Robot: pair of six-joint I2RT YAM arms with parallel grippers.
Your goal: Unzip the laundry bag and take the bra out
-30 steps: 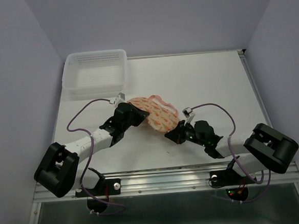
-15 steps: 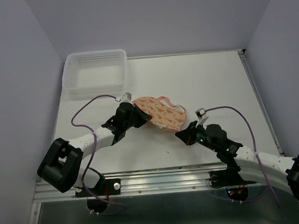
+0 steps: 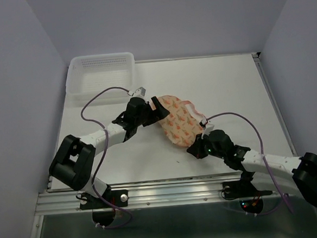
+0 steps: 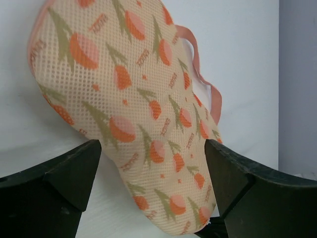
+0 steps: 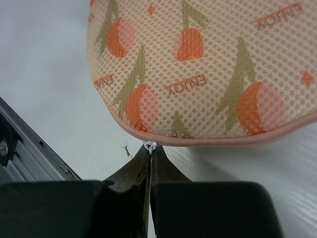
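Left wrist: left hand [image 4: 153, 158] just released peach-pink printed mesh laundry bag [image 4: 124, 99]; right hand [image 5: 150, 166] pinches its white zipper pull [image 5: 150, 145]; unzipping likely lacks anchor.

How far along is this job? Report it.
Done: nothing visible; the laundry bag looks zipped. In hand: right claw shut on the zipper pull at its near edge; left claw open around the bag. Left: unzip, pull out the bra, not in view.

Bright, even light on the white worktop [image 3: 216, 87] — faint, soft shadows; wrist close-ups crisp, nearest foreground slightly blurred.
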